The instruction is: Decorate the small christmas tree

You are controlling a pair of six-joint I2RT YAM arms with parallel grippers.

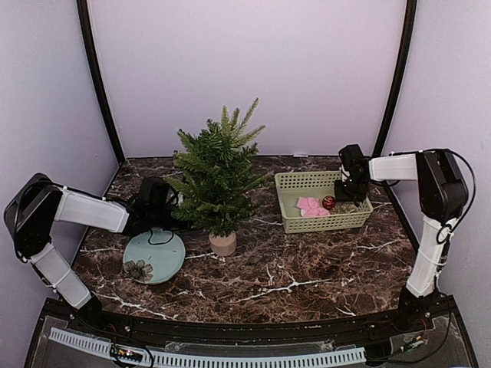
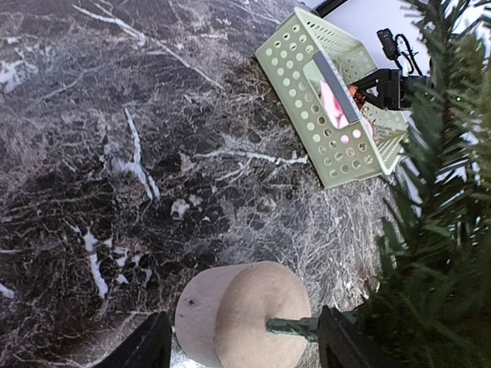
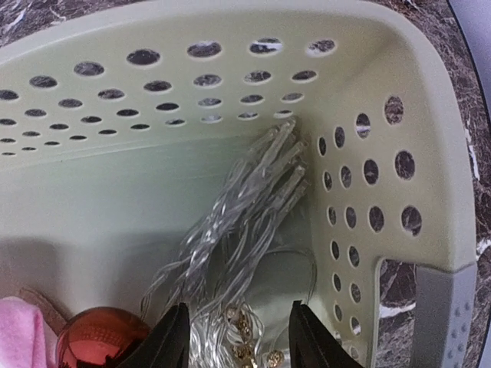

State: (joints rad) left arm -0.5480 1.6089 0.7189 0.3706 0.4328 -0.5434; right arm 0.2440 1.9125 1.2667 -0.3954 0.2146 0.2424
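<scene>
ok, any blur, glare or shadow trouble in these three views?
Top external: small christmas tree sharp, evenly lit. Left wrist: near tree branches blurred, basket crisp, backdrop washed out. Right wrist: light string glints, red bauble cropped.

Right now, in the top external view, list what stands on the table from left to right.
teal plate → small christmas tree → green basket

Tree between plate and basket
</scene>
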